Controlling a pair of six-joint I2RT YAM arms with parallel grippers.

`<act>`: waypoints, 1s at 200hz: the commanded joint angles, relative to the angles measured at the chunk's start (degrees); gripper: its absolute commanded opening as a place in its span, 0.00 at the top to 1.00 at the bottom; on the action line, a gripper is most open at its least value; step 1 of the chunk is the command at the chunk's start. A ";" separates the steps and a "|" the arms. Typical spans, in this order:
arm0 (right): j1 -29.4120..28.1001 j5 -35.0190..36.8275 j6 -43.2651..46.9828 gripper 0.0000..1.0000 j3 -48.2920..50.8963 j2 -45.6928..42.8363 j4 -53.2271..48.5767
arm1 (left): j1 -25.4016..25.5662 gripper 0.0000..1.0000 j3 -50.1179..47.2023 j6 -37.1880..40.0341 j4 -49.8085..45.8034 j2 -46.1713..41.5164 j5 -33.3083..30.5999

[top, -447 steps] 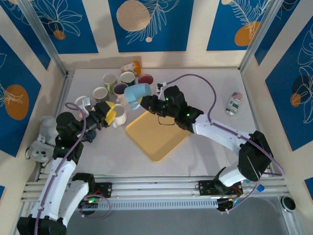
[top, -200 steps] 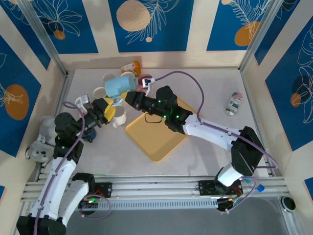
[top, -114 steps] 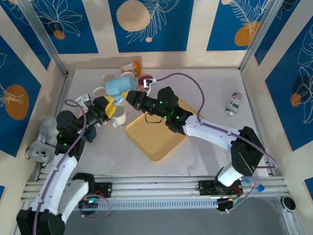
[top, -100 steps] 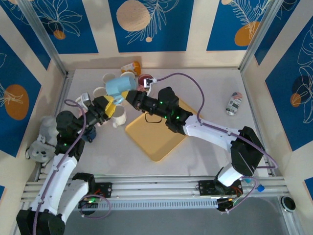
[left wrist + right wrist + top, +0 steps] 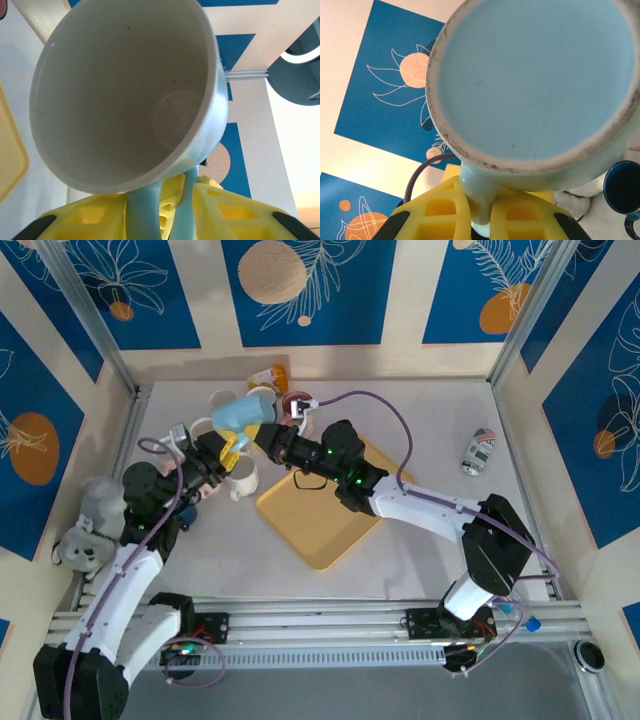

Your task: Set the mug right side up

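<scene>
The left gripper (image 5: pixel 228 441) has been closed around the light blue mug (image 5: pixel 240 416) handle (image 5: pixel 141 215); grip unconfirmed. The right gripper (image 5: pixel 259 435) stays clamped there, so a handover is judged underway.

The mug (image 5: pixel 125 95) is smooth, glossy ceramic, with a rough, unglazed foot ring. The fingers (image 5: pixel 90 222) are matt yellow plastic. The tray (image 5: pixel 320 520) looks smooth and matt, like the table (image 5: pixel 430 430).

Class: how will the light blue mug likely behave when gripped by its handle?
The light blue mug looks like glazed ceramic, so probably rigid and breakable if dropped. Held only by its thin handle, it may pivot, and the glaze looks slippery.
</scene>
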State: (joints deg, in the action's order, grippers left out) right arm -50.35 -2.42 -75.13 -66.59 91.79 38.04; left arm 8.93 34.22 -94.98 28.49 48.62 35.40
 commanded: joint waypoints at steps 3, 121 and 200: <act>-0.45 -1.81 0.76 1.00 0.09 -0.56 5.92 | 0.74 0.70 2.21 0.14 6.17 -0.02 -1.92; 0.09 1.93 8.66 0.42 -1.18 -5.02 -13.37 | 0.74 1.00 5.80 16.62 -1.37 -2.37 -1.89; 2.56 9.18 31.30 0.38 -2.85 -16.16 -48.57 | 0.67 1.00 18.07 56.78 -46.34 -7.20 -6.59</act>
State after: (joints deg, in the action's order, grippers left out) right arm -49.06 2.00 -54.74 -67.46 79.13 5.17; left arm 9.30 47.94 -56.62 -4.60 43.92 31.79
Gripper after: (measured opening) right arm 0.624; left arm 0.143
